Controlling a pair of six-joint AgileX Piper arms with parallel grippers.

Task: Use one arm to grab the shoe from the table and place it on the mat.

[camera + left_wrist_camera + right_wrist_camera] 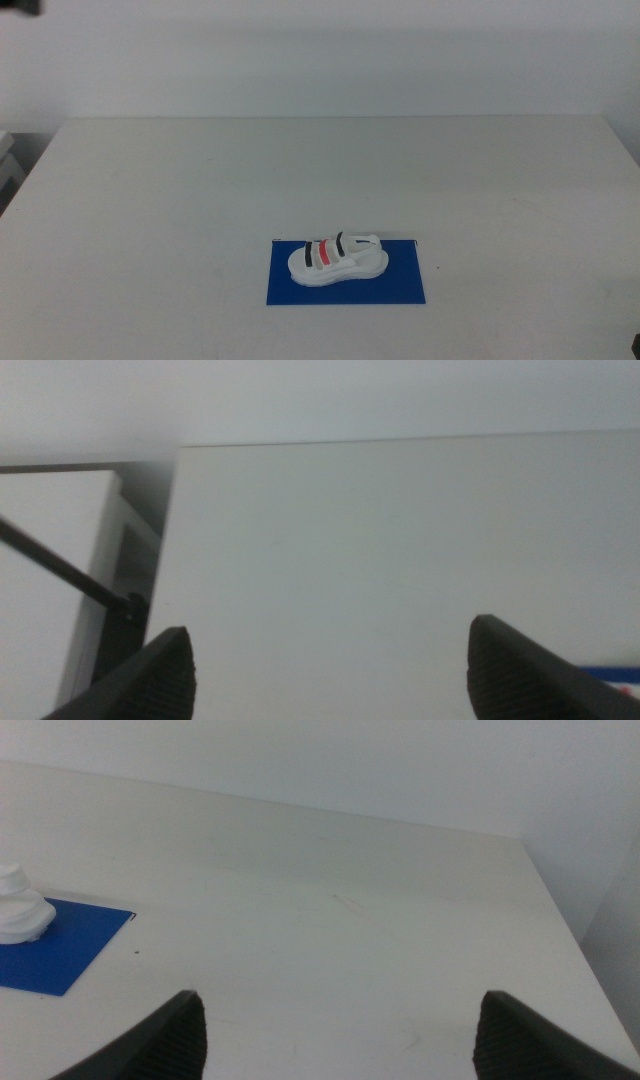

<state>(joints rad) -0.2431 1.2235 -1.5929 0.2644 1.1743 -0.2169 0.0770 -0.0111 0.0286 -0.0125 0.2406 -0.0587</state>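
Note:
The white shoe (337, 259) with black and red straps lies on its sole on the deep blue mat (400, 284), near the front middle of the white table (200, 190). A bit of my left arm shows in the top left corner of the middle view. My left gripper (330, 665) is open and empty over bare table; a sliver of the mat (612, 671) shows beside one jaw. My right gripper (340, 1035) is open and empty over bare table, apart from the mat (62, 952) and one end of the shoe (20, 917).
The table's far edge meets a white wall (320, 50). A white shelf unit (50, 580) with a dark rod stands past the table's left edge. The table's right edge (570, 930) shows in the right wrist view.

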